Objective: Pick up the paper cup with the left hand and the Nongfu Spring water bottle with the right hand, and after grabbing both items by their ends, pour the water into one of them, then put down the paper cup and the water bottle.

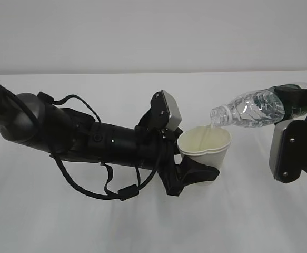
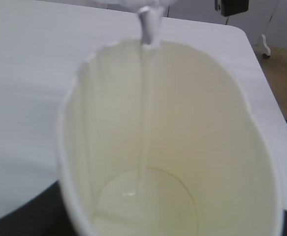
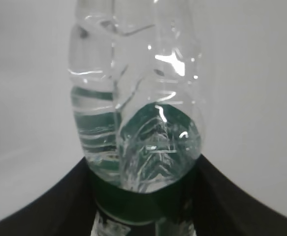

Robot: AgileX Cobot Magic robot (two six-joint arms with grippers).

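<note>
In the exterior view, the left hand reaches in from the left over the white table, its black fingers closed round the lower part of the paper cup, which is held off the table and squeezed out of round. From the right edge the right hand grips the Nongfu Spring water bottle at its labelled end, the bottle lying almost level with its open neck just above the cup's rim. A grey wall stands behind.

In the left wrist view the cup fills the frame; a thin stream of water runs down into a shallow pool at the bottom. Beyond the table's far corner lie a brown floor and a dark object.

In the right wrist view the bottle rises between the dark jaws, clamped at its green label band, hiding what lies beyond.
</note>
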